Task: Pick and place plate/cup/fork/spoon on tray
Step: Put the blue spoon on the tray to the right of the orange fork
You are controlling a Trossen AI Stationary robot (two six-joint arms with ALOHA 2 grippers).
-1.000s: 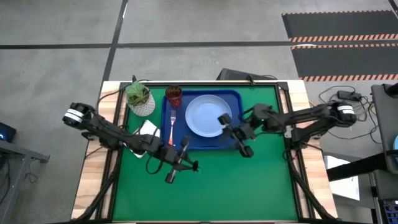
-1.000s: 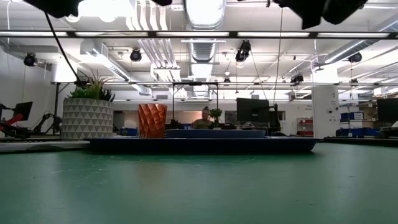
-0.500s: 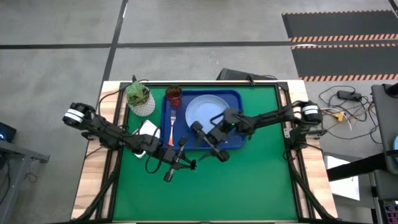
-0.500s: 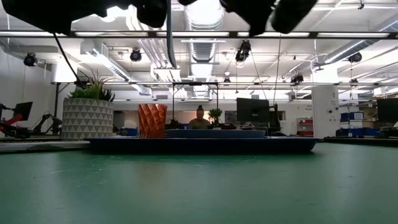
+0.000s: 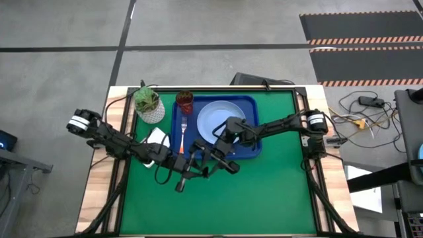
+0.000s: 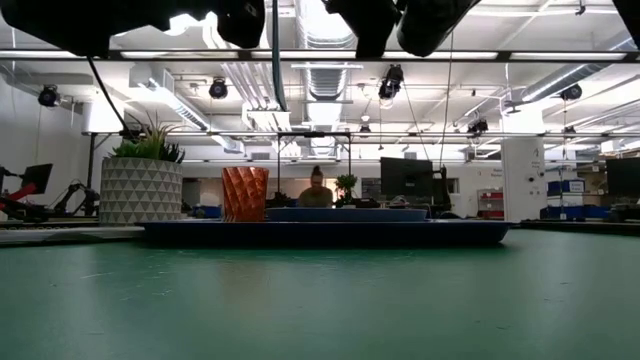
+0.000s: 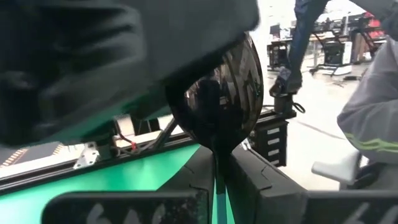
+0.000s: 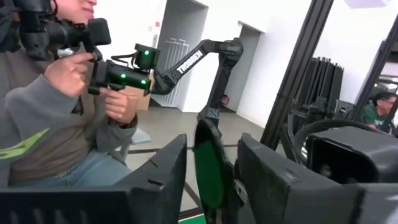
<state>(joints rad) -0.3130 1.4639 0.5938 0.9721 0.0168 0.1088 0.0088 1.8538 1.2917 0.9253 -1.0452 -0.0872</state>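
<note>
The left gripper (image 5: 193, 158) has its fingers clenched on the spoon (image 7: 217, 102), held up off the counter beside the tray (image 5: 253, 148). The right gripper (image 5: 210, 155) meets it there, fingers seemingly closing round the handle, likely a handover.

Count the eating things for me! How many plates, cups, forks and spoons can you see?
plate: 1
cup: 1
fork: 1
spoon: 1
Total: 4
</note>
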